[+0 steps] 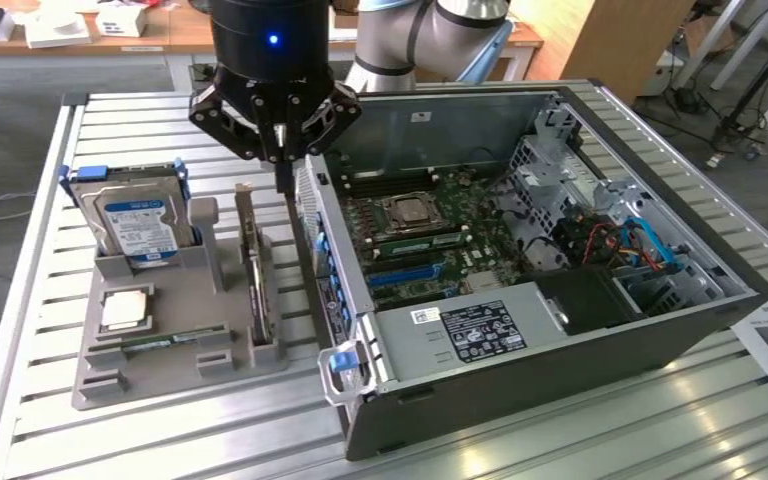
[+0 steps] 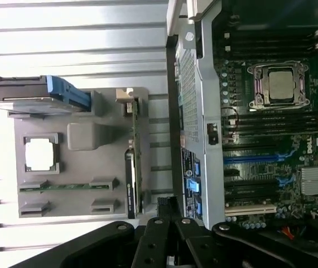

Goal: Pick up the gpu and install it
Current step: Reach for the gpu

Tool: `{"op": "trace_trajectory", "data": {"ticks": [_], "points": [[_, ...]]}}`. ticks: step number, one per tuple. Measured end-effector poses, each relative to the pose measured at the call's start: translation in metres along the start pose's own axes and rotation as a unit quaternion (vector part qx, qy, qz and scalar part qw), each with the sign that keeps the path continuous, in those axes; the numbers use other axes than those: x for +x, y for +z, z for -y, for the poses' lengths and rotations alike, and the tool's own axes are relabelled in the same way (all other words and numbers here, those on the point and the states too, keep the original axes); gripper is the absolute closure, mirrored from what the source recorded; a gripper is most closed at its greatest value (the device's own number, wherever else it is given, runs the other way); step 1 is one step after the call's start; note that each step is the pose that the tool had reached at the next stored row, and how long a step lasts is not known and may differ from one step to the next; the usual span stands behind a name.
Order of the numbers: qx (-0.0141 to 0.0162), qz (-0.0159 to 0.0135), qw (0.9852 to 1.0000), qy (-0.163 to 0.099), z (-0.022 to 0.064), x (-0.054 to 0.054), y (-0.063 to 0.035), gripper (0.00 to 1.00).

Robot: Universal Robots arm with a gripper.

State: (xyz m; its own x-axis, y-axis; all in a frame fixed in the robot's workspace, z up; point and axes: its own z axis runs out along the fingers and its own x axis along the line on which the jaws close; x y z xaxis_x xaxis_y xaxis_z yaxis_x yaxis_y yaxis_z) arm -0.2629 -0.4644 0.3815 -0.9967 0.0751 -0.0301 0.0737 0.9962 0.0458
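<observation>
Closely beside gpu [image 1: 256, 275], case wall [image 1: 320, 220].

Bright, even light; glare whitens the ribbed silver metal table [image 2: 70, 33], while the open black computer case [image 1: 558, 370] is shadowed inside.

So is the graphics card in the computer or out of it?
Out. The graphics card stands on edge in the gray holder beside the computer case, not on the motherboard.
</observation>
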Motion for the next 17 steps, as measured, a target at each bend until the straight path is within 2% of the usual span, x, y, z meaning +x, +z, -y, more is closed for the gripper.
{"op": "trace_trajectory", "data": {"ticks": [12,17], "points": [[0.0000,-0.0004,1.0000,0.000,0.0138,0.014,0.0176,0.89],[-0.0005,-0.0011,1.0000,0.000,0.0137,0.016,0.0128,0.89]]}}
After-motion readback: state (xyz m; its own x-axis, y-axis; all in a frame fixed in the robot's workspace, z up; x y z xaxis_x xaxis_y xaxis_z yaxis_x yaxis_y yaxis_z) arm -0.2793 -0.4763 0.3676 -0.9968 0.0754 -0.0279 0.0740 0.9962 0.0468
